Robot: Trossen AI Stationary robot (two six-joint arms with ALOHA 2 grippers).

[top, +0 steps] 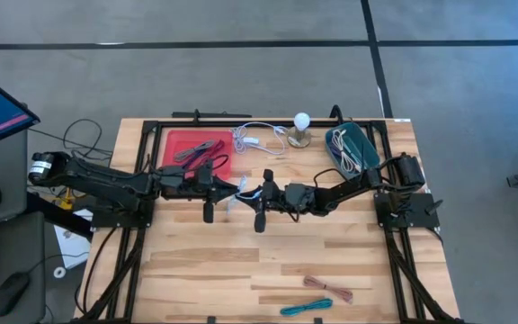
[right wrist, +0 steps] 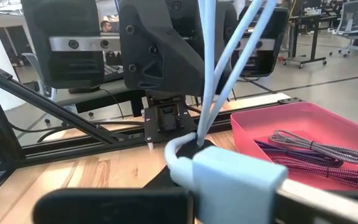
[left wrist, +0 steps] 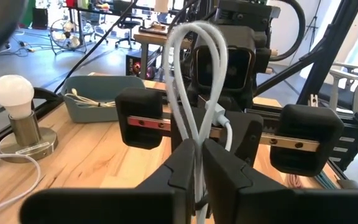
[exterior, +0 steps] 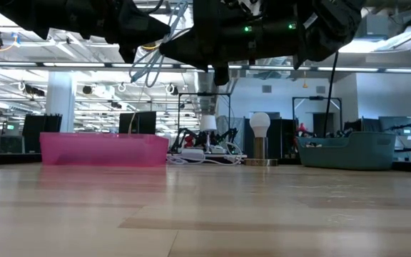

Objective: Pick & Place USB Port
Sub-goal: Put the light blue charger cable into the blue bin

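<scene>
A white USB cable [left wrist: 197, 68] hangs in mid-air over the middle of the table, between my two grippers, which face each other tip to tip. My left gripper [left wrist: 199, 171] comes in level from the table's left and is shut on the cable's doubled strands. My right gripper [right wrist: 194, 186] comes in level from the table's right and is shut at the cable's pale plug [right wrist: 229, 177]. From above the two meet at mid-table, left gripper [top: 239, 189] and right gripper [top: 259, 193]. A slack loop of the cable [exterior: 148, 68] dangles below them, well clear of the tabletop. My left gripper pinches several strands of the cable [left wrist: 196, 146] between its two fingers, just below the bend of a loop. The fingers lie level, coming from the table's left, across the strands. The loop stands past the fingertips and the cable is clear of the table. My right gripper has the cable's plug end [right wrist: 225, 171] at its fingertips, coming level from the table's right. The plug itself hides where the fingers meet it. From the plug the strands [right wrist: 219, 74] run up toward the left gripper, lifted clear of the table.
At the far left stands a red tray [top: 176, 139] with dark and purple cables. At the far right a teal tray [top: 365, 142] holds a white cable. A bulb on a stand [top: 301, 124] and a white cord [top: 257, 137] lie between them. Two cables [top: 326, 288] lie near the front edge.
</scene>
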